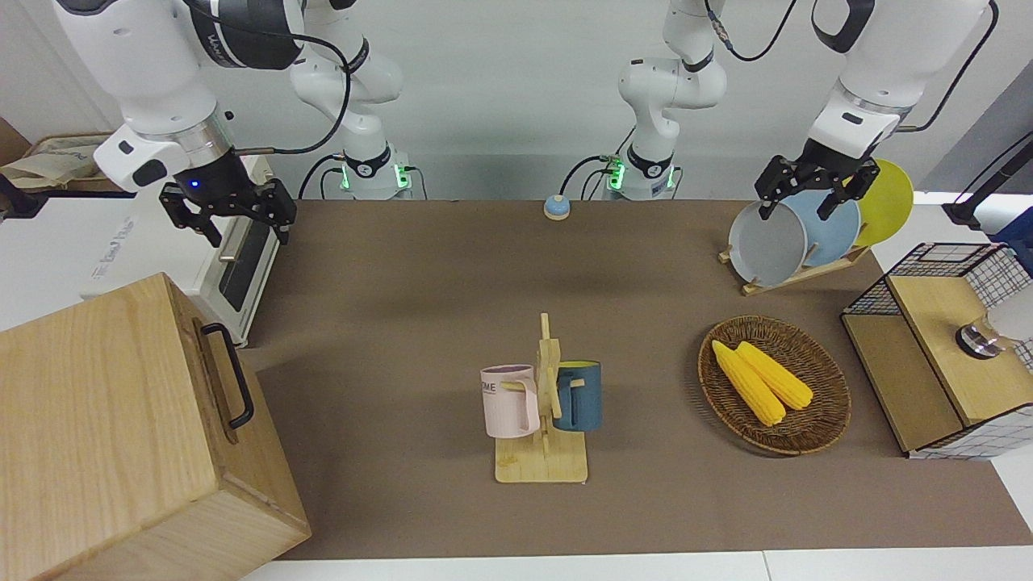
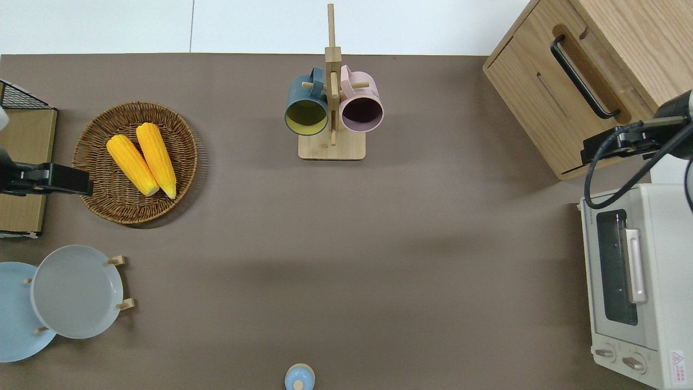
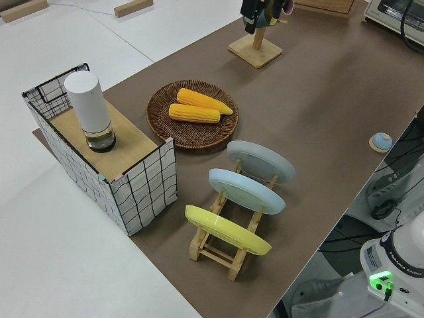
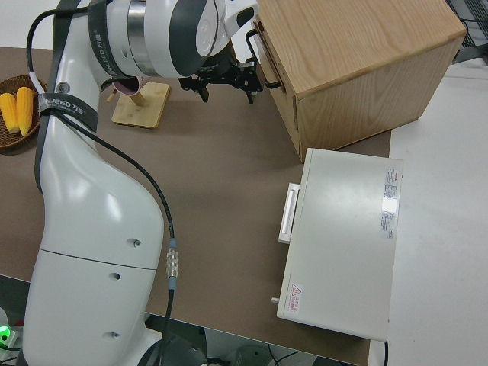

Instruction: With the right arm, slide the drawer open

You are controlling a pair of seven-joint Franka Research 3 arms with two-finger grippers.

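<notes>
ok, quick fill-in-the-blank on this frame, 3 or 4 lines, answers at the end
1. The drawer with the black loop handle is ____.
2. The right gripper has its fingers ____.
3. The wicker basket holds two ears of ____.
4. Two mugs, the pink mug and the dark blue mug, hang on the wooden ____.

Answers: closed; open; corn; stand

open mat [image 2: 433,227] before drawer [image 2: 563,103], toaster oven [image 2: 633,281] alongside

drawer [image 1: 222,379]: pale matt wood | handle [image 1: 228,374]: black metal | basket [image 1: 817,420]: woven wicker
</notes>
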